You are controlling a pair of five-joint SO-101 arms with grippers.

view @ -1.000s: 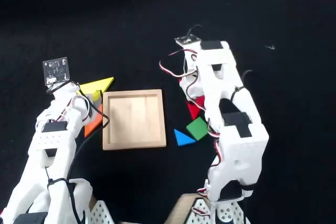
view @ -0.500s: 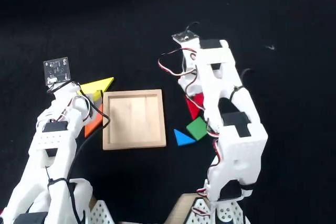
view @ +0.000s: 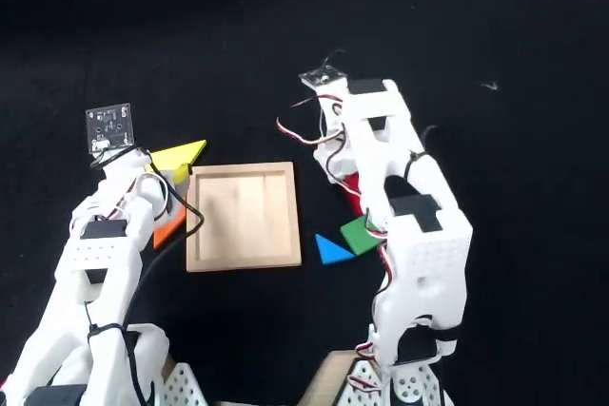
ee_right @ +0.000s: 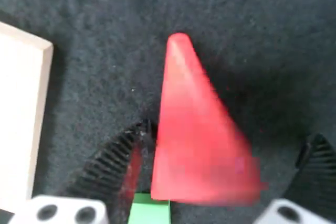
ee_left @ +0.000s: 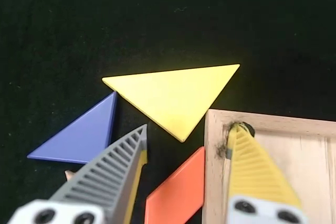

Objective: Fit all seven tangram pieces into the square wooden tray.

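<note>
Awaiting pieces, tray (view: 193, 221): mid-table between the arms, nothing in it.
Red (ee_right: 194, 129): triangle on the cloth beside the tray on the right arm's side, apart from its wall.
Green (view: 357, 233), blue (view: 331, 250): near red; in the right wrist view green sits just at red's base.
Yellow (ee_left: 173, 95), orange (ee_left: 176, 198), violet (ee_left: 79, 137): grouped at the tray's other side, yellow's point near the tray corner.
Right gripper (ee_right: 228, 140): released, jaws straddling red, one close against its edge and the other well off.
Left gripper (ee_left: 191, 127): released and holding nothing, one jaw over the tray corner, the other over the cloth by violet, orange between them.
Risk, red: judged likely to twist or squirt out if the jaws close unevenly on its sloped sides; green could be shoved.
Risk, tray: a jaw over the corner may catch the wall on descent or closing and drag the tray, spoiling any placement aim.
Risk, count: six pieces identified; a seventh cannot be confirmed.
</note>
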